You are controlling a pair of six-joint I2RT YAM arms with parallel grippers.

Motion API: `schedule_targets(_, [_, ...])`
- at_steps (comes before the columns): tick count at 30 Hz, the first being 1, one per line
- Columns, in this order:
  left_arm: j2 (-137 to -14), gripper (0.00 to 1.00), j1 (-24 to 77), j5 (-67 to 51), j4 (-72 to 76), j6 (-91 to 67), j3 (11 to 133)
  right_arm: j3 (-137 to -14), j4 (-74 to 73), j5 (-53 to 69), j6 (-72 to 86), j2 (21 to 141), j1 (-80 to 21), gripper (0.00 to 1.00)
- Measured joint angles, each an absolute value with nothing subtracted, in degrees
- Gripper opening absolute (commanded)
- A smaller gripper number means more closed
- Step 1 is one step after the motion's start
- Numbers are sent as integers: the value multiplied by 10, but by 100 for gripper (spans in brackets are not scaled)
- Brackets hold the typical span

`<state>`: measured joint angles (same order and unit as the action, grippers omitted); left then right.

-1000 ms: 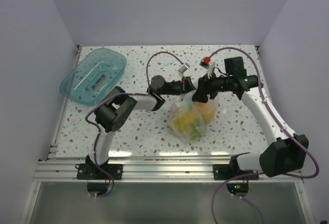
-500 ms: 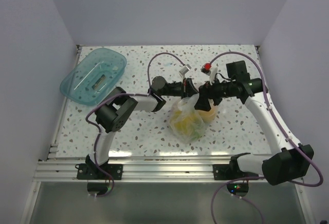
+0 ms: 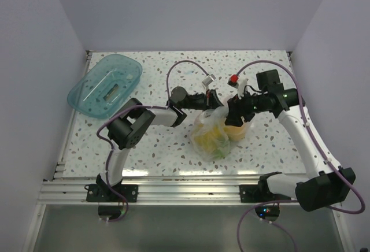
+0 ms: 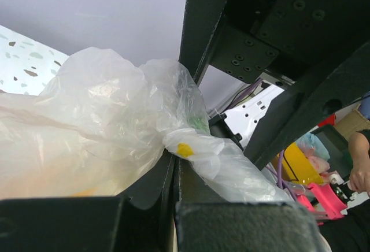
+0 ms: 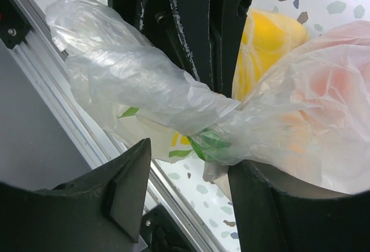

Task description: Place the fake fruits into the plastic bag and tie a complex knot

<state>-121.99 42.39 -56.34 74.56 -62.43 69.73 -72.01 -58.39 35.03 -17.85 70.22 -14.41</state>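
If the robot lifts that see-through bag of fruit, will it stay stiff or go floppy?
Probably floppy: the thin clear plastic bag looks crumpled and twisted thin. It would likely sag, with the glossy fake fruits heaped inside weighing it down.

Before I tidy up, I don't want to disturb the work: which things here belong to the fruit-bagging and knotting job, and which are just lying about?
Part of the job:
- plastic bag
- fake fruits inside it
- left gripper and right gripper, both at the bag's twisted neck

Just lying about:
- teal tray, at the far left of the table, apart from the bag
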Motion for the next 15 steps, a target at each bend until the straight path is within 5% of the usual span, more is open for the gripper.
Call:
schedule_targets(6, [-1220,0,425,-568,745,-624,695,-720,-591,326,-205,706,-142,36])
schedule_targets(11, [-1220,0,425,-569,745,-624,695,-721,-594,320,-222,715,-141,34])
schedule_targets(15, [-1220,0,425,-569,745,-624,695,-723,-598,310,-240,722,-141,15])
